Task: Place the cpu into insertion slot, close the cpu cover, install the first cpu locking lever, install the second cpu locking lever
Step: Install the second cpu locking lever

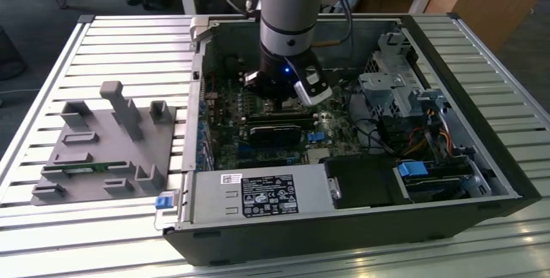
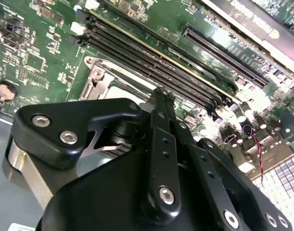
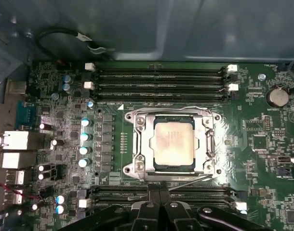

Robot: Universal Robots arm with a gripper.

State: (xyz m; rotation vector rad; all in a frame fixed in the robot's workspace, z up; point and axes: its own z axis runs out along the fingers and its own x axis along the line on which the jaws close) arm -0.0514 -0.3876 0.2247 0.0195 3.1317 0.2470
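Hovering above the motherboard [image 3: 195, 57], the gripper [image 3: 159, 204] has its jaws pressed together, gripping nothing. The cpu [image 3: 174, 142] sits seated in the insertion slot [image 3: 139, 166], at 12 o'clock from the fingertips in the first wrist view, with the cpu cover [image 3: 207, 144] lying flat around it.

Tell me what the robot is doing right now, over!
Tool shut, holding nothing, low at the socket's edge. Cpu seated in insertion slot, cpu cover down around it. One thin lever angled across near the tool tips. Nothing blocking.
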